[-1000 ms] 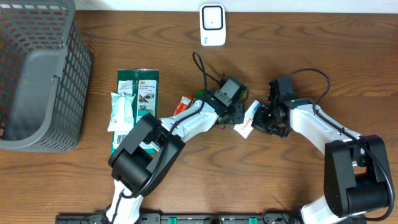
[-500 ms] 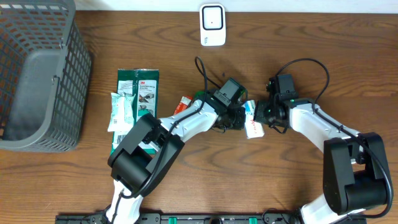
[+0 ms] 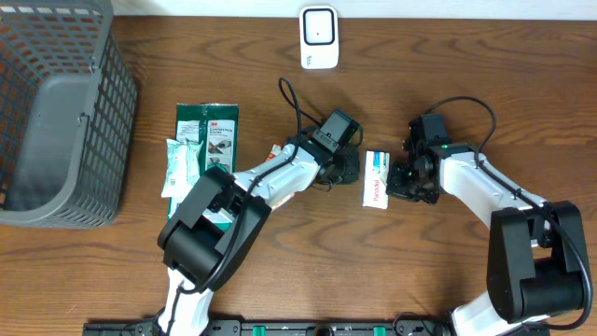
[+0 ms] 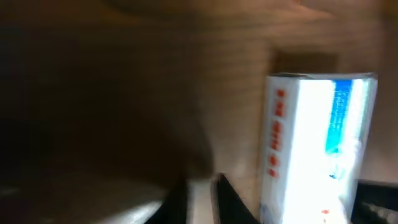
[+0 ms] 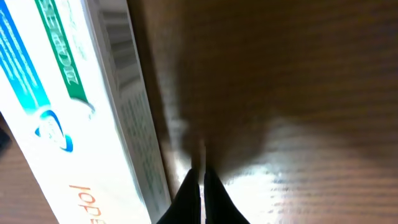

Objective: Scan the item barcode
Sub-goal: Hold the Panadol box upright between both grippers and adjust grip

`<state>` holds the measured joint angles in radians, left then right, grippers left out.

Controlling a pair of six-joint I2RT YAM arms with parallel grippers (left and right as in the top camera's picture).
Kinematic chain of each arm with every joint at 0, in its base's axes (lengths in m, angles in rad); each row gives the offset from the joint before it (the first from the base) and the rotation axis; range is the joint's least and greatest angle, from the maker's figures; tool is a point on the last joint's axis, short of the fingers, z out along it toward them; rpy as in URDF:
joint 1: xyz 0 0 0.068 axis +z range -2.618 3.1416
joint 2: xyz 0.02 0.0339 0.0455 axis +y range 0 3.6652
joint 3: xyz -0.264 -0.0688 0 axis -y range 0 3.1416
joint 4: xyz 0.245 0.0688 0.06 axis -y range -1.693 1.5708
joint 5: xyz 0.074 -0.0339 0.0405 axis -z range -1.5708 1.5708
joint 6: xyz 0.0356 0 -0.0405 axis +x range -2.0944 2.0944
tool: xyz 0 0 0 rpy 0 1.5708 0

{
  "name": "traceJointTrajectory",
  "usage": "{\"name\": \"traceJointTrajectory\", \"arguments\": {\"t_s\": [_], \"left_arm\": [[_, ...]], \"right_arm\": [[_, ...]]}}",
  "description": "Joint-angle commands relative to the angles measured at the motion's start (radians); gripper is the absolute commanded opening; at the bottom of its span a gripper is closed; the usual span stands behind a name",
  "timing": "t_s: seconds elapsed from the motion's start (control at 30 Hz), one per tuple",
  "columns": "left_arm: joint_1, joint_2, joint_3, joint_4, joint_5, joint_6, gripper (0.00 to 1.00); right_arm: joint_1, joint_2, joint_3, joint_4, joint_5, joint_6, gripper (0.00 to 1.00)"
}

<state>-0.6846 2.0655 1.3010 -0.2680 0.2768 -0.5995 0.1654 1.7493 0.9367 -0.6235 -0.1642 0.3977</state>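
The item, a white box [image 3: 376, 179] with blue, green and orange print, lies flat on the wooden table between my two grippers. My left gripper [image 3: 348, 169] is just left of it and apart from it. In the blurred left wrist view its dark fingers [image 4: 233, 200] stand almost together with nothing between them, and the box [image 4: 317, 143] lies to the right. My right gripper [image 3: 403, 179] sits at the box's right side, shut and empty. In the right wrist view the box [image 5: 74, 124] runs along the left of the right gripper [image 5: 201, 186]. The white scanner [image 3: 319, 37] stands at the table's far edge.
A grey wire basket [image 3: 117, 93] stands at the far left. A green packet [image 3: 207, 129] and a white packet [image 3: 182, 168] lie left of centre. An orange packet [image 3: 277, 154] pokes out beside the left arm. Cables loop above both wrists.
The box, tilted between the two grippers before, now lies flat on the table. My left gripper has drawn back to the left and narrowed. The right gripper stays shut beside the box.
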Motion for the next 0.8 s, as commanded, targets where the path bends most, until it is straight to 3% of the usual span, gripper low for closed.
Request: {"name": "traceJointTrajectory", "arguments": {"t_s": [0.0, 0.33, 0.77], "left_arm": [[-0.011, 0.065, -0.036, -0.008, -0.114, -0.005, 0.07], [-0.057, 0.103, -0.036, 0.052, -0.107, -0.005, 0.07], [-0.059, 0.039, -0.027, 0.064, 0.023, -0.004, 0.08]], "right_arm": [[-0.001, 0.016, -0.017, -0.035, -0.025, -0.014, 0.01], [0.006, 0.016, -0.023, -0.032, -0.029, -0.022, 0.01], [0.006, 0.016, -0.023, -0.023, -0.029, -0.04, 0.01]]}}
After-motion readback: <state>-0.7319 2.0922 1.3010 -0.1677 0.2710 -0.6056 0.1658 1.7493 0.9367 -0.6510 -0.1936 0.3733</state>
